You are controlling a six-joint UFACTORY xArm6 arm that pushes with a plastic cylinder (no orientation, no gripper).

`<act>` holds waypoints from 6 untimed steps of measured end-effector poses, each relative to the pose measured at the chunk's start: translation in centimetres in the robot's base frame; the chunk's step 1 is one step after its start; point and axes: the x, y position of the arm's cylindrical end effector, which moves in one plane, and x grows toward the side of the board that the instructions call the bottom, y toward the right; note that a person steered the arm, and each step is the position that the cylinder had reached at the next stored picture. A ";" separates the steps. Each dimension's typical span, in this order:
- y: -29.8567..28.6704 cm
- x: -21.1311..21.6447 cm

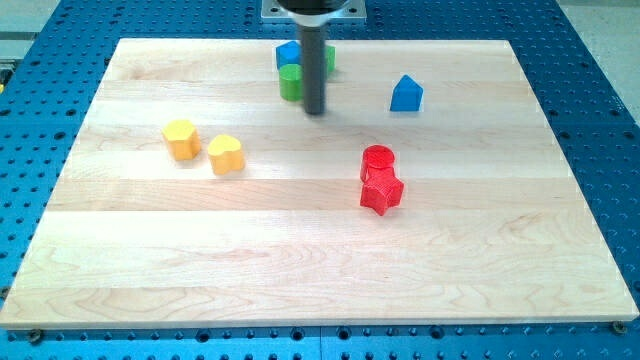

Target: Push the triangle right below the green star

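Observation:
The blue triangle (405, 94) lies on the wooden board (320, 270) at the upper right of centre. The green star (329, 60) is near the board's top edge and is mostly hidden behind my rod. My tip (315, 111) rests on the board just below and to the right of a green round block (291, 82). It is about 90 px to the left of the triangle and not touching it. The triangle sits to the right of and below the star.
A blue cube (288, 53) sits above the green round block, left of the rod. A yellow block (181, 139) and a yellow heart (226, 154) lie at the left. A red round block (377, 160) touches a red star (381, 190) at centre right.

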 end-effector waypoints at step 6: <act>1.0 -3.1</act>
